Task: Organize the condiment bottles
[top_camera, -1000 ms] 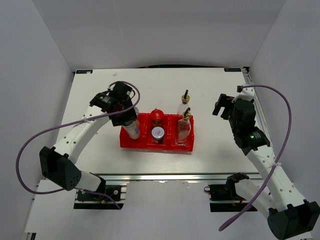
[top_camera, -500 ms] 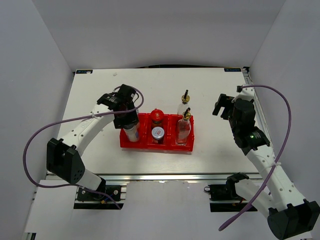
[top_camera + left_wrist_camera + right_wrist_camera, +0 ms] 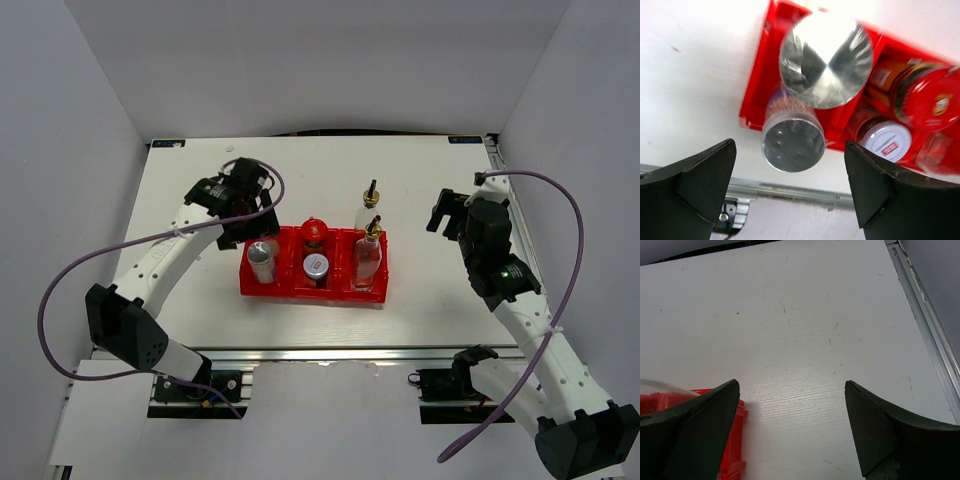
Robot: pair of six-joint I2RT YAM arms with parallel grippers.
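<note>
Left hand hangs with its fingers spread wide and nothing between them over the back of the red tray's left compartment, where a silver cylinder stands upright. A red-lidded jar and a silver-lidded jar share the middle compartment and one glass bottle stands in the right one. A second glass bottle stands on the desk just behind the tray, with the right hand off to its right. At the left wrist, two metal containers show in that left compartment, a shaker-topped cylinder and a flat-topped cylinder. At the right wrist, the right hand gapes wide too, over bare desk beside the tray's corner. Half a second earlier the left hand was down on the cylinder in the tray; it has since let go and drawn up and back. That placement looks finished. The next move, I judge, is fetching the lone bottle behind the tray and lowering it upright into the right compartment without knocking its neighbour.
</note>
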